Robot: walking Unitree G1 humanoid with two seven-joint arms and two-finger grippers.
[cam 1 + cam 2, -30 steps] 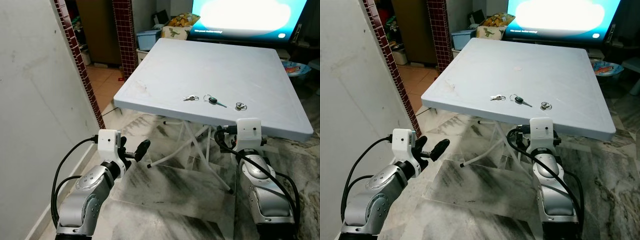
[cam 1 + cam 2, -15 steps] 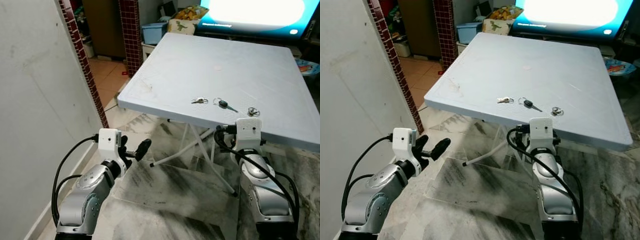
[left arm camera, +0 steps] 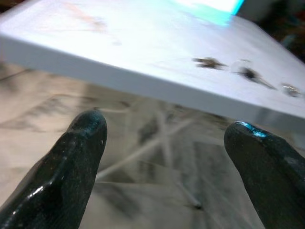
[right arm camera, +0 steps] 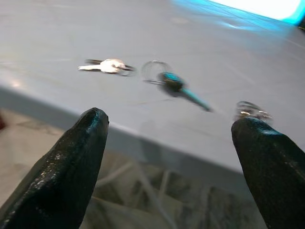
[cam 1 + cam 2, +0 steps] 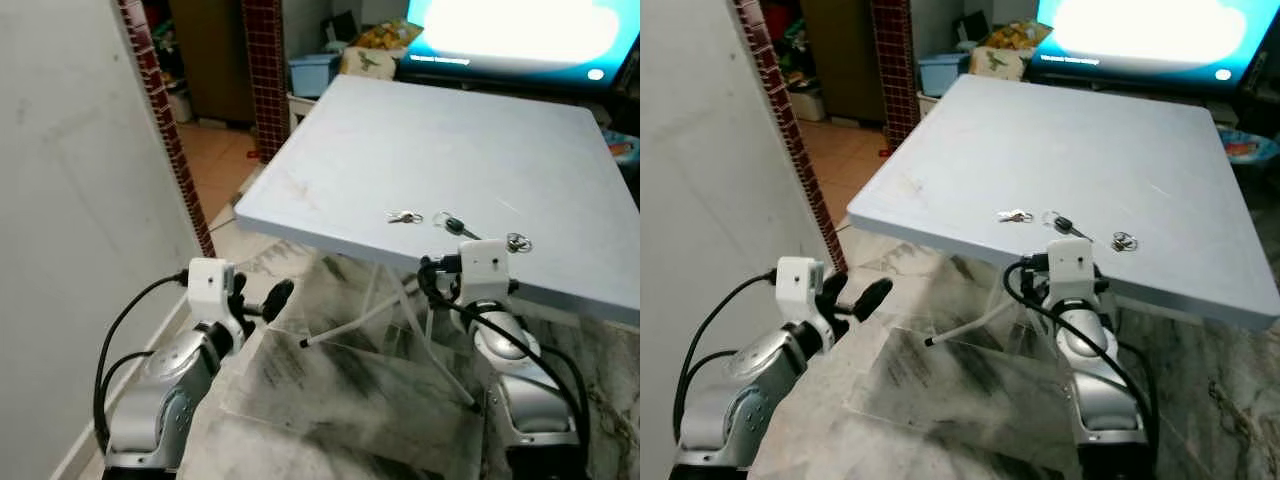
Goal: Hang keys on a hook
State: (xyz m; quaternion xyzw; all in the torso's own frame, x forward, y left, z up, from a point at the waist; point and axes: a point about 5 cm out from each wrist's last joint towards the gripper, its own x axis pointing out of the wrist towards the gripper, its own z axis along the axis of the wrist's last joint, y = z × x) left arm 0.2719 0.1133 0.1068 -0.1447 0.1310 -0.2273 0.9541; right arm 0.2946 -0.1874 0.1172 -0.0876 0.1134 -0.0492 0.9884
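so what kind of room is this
Probably a living room in a home: a big lit television screen behind a white folding table, a marble-patterned tiled floor, and a brick-tiled pillar beside a doorway.

Both arms reaching forward, jaws parted.
The left gripper [image 3: 164, 143] is held out level with nothing between its fingers; the right gripper [image 4: 171, 148] is gaping wide, also empty.
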